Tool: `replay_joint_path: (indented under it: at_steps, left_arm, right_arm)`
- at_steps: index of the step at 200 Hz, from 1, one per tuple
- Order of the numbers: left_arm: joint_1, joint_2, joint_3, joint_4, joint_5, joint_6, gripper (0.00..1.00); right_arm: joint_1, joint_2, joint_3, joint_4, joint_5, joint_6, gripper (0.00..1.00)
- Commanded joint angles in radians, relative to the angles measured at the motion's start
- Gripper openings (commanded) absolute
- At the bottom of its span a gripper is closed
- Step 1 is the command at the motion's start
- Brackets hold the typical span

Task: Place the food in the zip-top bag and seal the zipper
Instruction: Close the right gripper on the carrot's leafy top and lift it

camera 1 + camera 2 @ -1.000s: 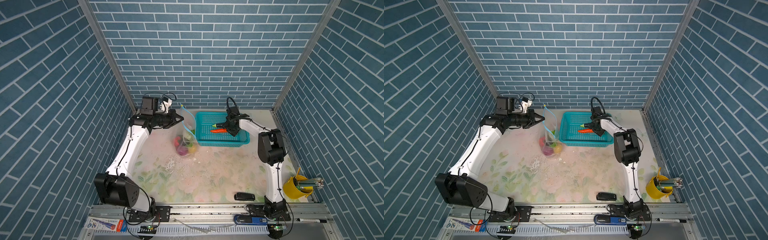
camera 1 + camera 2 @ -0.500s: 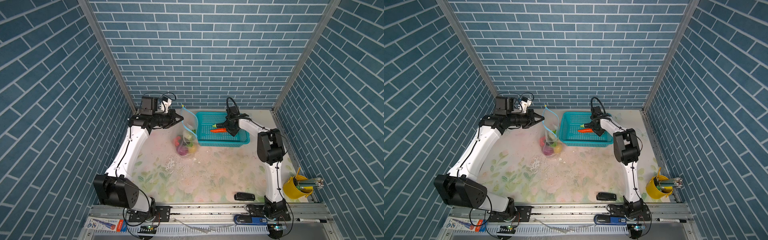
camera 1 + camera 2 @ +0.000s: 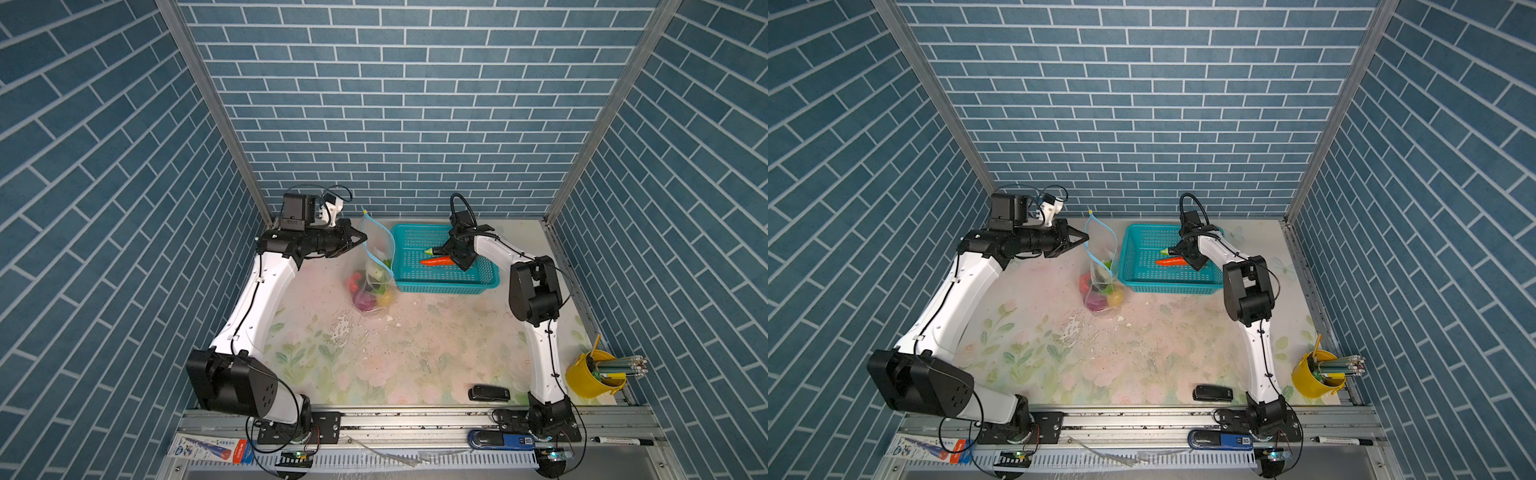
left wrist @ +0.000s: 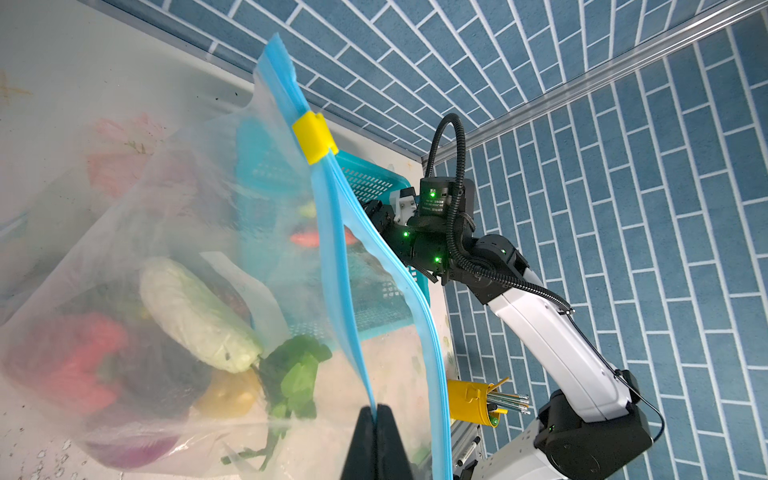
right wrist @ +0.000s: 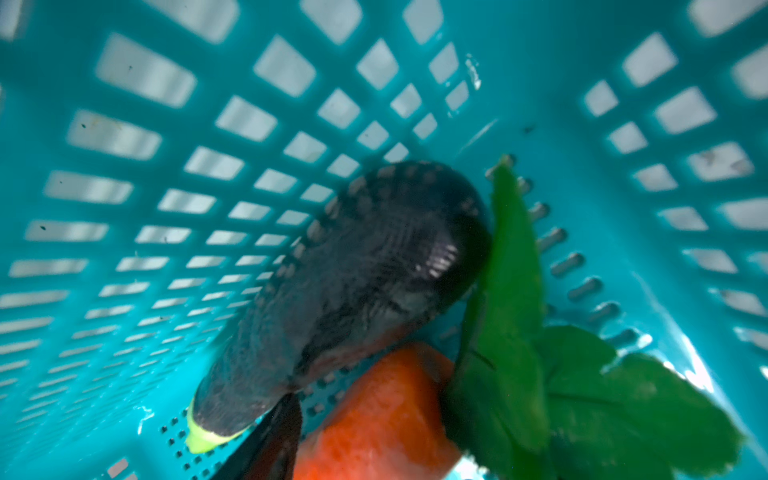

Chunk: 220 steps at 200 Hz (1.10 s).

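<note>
The bag [image 3: 376, 243] stands on end just beside the basket [image 3: 444, 286], its long axis rising from the flowered table [image 3: 415, 353] to the yellow slider [image 4: 313, 137] at the top far corner; its mouth stands open. It is clear, crinkled film, and the zipper [image 4: 332, 257] is a smooth light blue band that splits in two below the slider. The left claw [image 3: 362, 240] is clenched on one of those bands, black fingertips [image 4: 361, 449] pressed flat together on it. Through the film the food [image 3: 365, 299] at the bottom blurs: a red pepper [image 4: 79, 361], a pale ridged cabbage [image 4: 195, 316], leafy greens [image 4: 297, 374], a yellow potato [image 4: 228, 395] and a purple onion [image 4: 133, 451]. In the teal, hole-punched basket the carrot [image 3: 435, 261] lies crosswise, pointed tip toward the bag, leafy end under the right claw [image 3: 456, 254]. A dark glossy eggplant [image 5: 353, 274] lies against it, yellow-green stem end away from the basket corner. The right claw's fingers are hidden by its own body and the wrist view is close and blurred, and though it is spread, I cannot tell whether it is grasping.
</note>
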Motion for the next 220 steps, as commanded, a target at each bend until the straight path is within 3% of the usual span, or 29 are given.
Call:
replay_joint_path:
  at_steps: [1, 62, 171, 220]
  left_arm:
    - [0.010, -0.019, 0.001, -0.016, 0.002, 0.023, 0.00]
    - [0.013, -0.014, 0.001, -0.013, 0.005, 0.022, 0.00]
    - [0.013, -0.025, -0.011, -0.006, 0.002, 0.012, 0.00]
    - [0.013, -0.022, -0.011, -0.007, -0.002, 0.009, 0.00]
  right_arm:
    - [0.008, 0.025, 0.046, -0.049, -0.007, 0.018, 0.69]
    - [0.014, -0.018, -0.015, 0.000, -0.026, 0.015, 0.52]
    - [0.023, -0.113, -0.098, 0.069, -0.045, -0.044, 0.43]
    - [0.036, -0.197, -0.120, 0.076, 0.009, -0.112, 0.43]
